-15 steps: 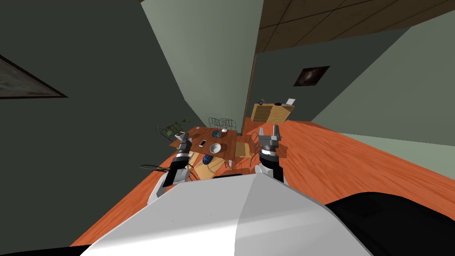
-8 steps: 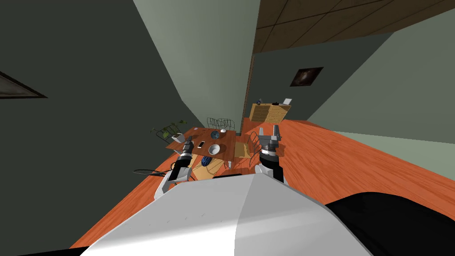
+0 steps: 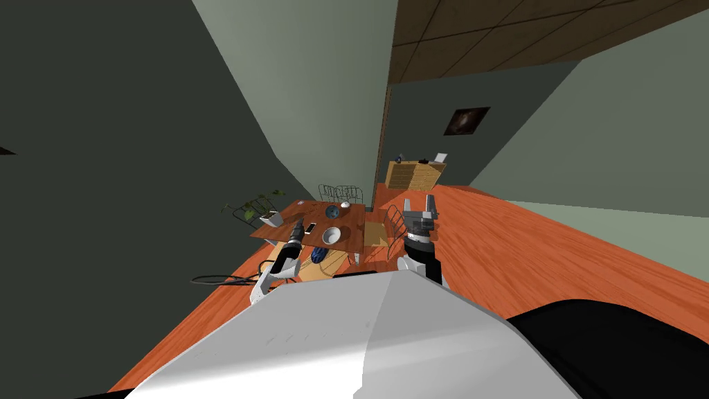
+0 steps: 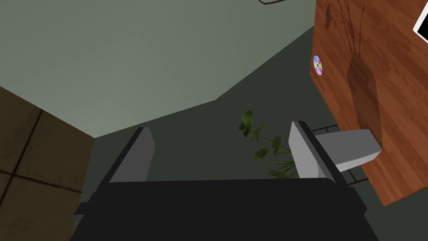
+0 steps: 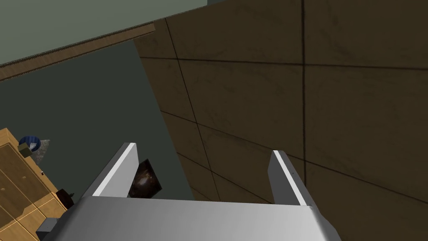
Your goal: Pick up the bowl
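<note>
As the left arm (image 3: 284, 258) reached closer to the tabletop (image 3: 351, 220), its jaws remained released, short of the white bowl (image 3: 332, 235) resting on that tabletop. The right jaws were likewise released, and the approach appeared unfinished.

The table (image 3: 352, 225) and floor (image 3: 554, 263) show reddish wood grain; the bowl (image 3: 331, 235) looks smooth.

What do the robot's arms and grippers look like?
Both arms are white with black joints and grey banded wrists. The left gripper has two flat grey blade fingers on a black box; the right gripper has paler, white-edged blades on a grey body.
</note>
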Controlling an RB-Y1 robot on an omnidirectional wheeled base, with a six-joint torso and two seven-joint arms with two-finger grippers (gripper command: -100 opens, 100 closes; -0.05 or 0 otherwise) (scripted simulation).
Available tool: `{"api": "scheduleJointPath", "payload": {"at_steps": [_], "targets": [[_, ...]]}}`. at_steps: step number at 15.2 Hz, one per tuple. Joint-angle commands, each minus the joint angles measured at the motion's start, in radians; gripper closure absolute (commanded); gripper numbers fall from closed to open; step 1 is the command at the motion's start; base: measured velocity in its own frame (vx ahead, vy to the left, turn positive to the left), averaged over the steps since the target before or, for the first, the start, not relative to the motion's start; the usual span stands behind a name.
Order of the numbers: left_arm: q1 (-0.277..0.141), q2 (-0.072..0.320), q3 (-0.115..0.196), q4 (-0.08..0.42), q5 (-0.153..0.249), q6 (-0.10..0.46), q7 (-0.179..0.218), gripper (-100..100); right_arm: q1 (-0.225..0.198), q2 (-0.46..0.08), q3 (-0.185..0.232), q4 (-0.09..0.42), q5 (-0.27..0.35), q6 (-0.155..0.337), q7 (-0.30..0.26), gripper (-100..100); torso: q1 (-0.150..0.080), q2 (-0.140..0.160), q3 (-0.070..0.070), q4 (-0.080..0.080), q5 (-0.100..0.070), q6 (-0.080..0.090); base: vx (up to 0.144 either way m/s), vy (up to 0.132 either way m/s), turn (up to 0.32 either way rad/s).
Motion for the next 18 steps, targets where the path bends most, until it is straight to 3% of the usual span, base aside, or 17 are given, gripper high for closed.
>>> {"api": "scheduleJointPath", "payload": {"at_steps": [1, 2, 3, 4, 7, 9, 10, 12, 15, 17, 18], "targets": [[-0.019, -0.009, 0.000, 0.045, 0.006, 0.044, -0.014, -100, 0.000, 0.000, 0.000, 0.000, 0.000, 0.000, 0.000, 0, 0.000, 0.000, 0.000, 0.000, 0.000, 0.000, 0.040, 0.014, -0.067], [-0.019, -0.009, 0.000, 0.045, 0.006, 0.044, -0.014, -100, 0.000, 0.000, 0.000, 0.000, 0.000, 0.000, 0.000, 0, 0.000, 0.000, 0.000, 0.000, 0.000, 0.000, 0.026, 0.008, -0.020], [-0.041, -0.011, 0.001, 0.093, 0.018, 0.075, -0.025, -100, 0.000, 0.000, 0.000, 0.000, 0.000, 0.000, 0.000, 0, 0.000, 0.000, 0.000, 0.000, 0.000, 0.000, 0.026, 0.007, -0.058], [-0.041, -0.011, 0.001, 0.095, 0.018, 0.081, -0.025, -100, 0.000, 0.000, 0.000, 0.000, 0.000, 0.000, 0.000, 0, 0.000, 0.000, 0.000, 0.000, 0.000, 0.000, 0.027, 0.009, -0.071], [-0.086, -0.017, 0.002, 0.172, 0.042, 0.149, -0.046, -100, 0.000, 0.000, 0.000, 0.000, 0.000, 0.000, 0.000, 0, 0.000, 0.000, 0.000, 0.000, 0.000, 0.000, 0.033, 0.016, -0.099], [-0.086, -0.017, 0.002, 0.194, 0.042, 0.155, -0.046, -100, 0.000, 0.000, 0.000, 0.000, 0.000, 0.000, 0.000, 0, 0.000, 0.001, 0.000, 0.000, 0.000, 0.000, 0.024, 0.017, -0.043], [-0.108, -0.021, 0.002, 0.228, 0.054, 0.192, -0.056, -100, 0.000, 0.000, 0.000, 0.000, 0.000, 0.000, 0.000, 0, 0.000, 0.001, 0.001, 0.000, 0.000, 0.000, 0.022, 0.013, -0.052], [-0.108, -0.021, 0.002, 0.243, 0.054, 0.192, -0.056, -100, 0.000, 0.000, 0.000, 0.000, 0.000, 0.000, 0.000, 0, 0.000, 0.001, 0.001, 0.000, 0.000, 0.000, 0.019, 0.011, -0.052], [-0.151, -0.029, 0.002, 0.316, 0.078, 0.265, -0.076, -100, 0.000, 0.000, 0.000, 0.000, 0.000, 0.000, 0.000, 0, 0.000, 0.001, 0.001, 0.000, 0.000, 0.000, 0.023, 0.015, -0.076], [-0.151, -0.029, 0.002, 0.339, 0.078, 0.265, -0.076, -100, 0.000, 0.000, 0.000, 0.000, 0.000, 0.000, 0.000, 0, 0.000, 0.001, 0.001, 0.000, 0.000, 0.000, 0.022, 0.017, -0.055], [-0.172, -0.034, 0.002, 0.363, 0.089, 0.300, -0.086, -100, 0.000, 0.000, 0.000, 0.000, 0.000, 0.000, 0.000, 0, 0.000, 0.001, 0.001, 0.000, 0.000, 0.000, 0.020, 0.017, -0.055]]}}
